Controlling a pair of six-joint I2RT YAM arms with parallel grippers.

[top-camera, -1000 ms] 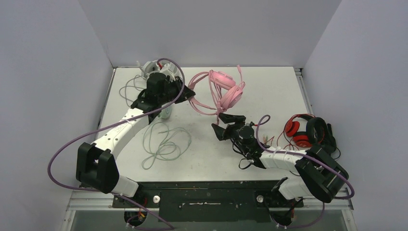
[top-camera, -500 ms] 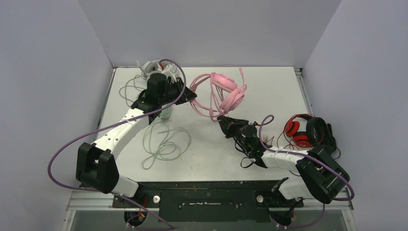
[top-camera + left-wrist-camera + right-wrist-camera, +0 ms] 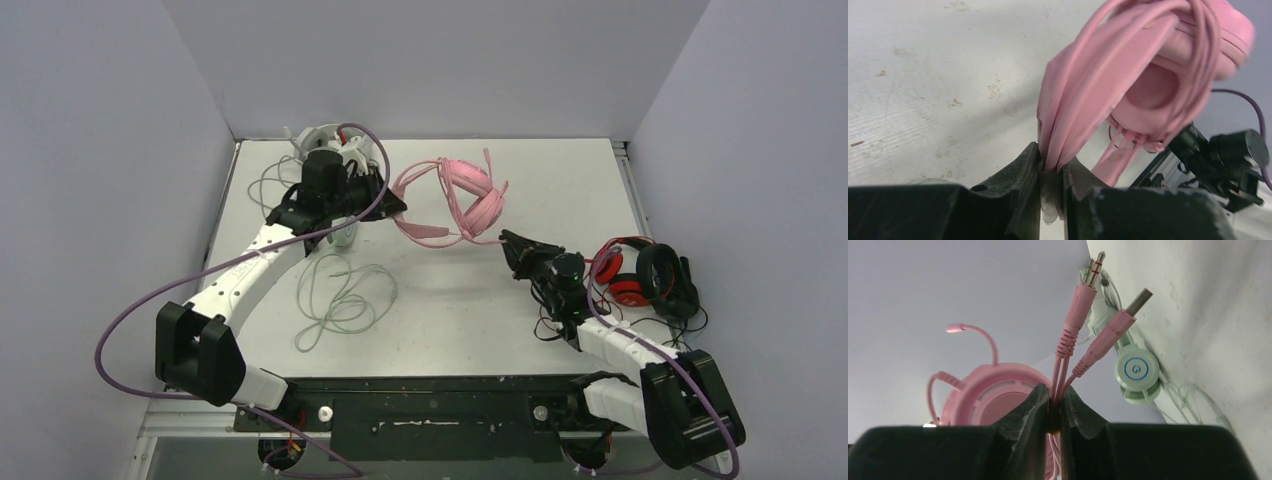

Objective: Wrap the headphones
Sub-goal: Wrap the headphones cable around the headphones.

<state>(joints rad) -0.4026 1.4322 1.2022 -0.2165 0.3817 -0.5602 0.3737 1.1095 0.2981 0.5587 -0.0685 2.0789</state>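
Looking down on a white desk (image 3: 560, 170) shut in by pale walls, with two arms bolted at its near edge: left arm (image 3: 250, 275) stretched toward the far left, right arm (image 3: 600, 335) angled in toward the middle.

Strung between the two, over the far middle of the desk: pink headset (image 3: 470, 195), with pink cable (image 3: 418, 228) wound in several turns round cups and band. Lifted clear of the desk.

Tucked under the left arm, mint green headset (image 3: 345, 237), near a pale grey-white headset (image 3: 322, 135) at the far left corner. Lying in loose loops nearer the front, green cable (image 3: 340, 295); curled by the left edge, thinner grey cable (image 3: 262, 185). Off to the right, beside the right arm, a red and black headset (image 3: 640, 272).

Pinching the pink headset by its band: left tool (image 3: 1051, 159), jaws drawn narrow, strands of cable caught in the same bite. Clamped tight on the free end of the pink cable, just below the plugs: right tool (image 3: 1054, 390). Sticking up past its fingers, two jack plugs (image 3: 1091, 267) side by side and one USB plug (image 3: 1137, 299). Curving off one pink cup behind them, a thin microphone boom (image 3: 973, 331).
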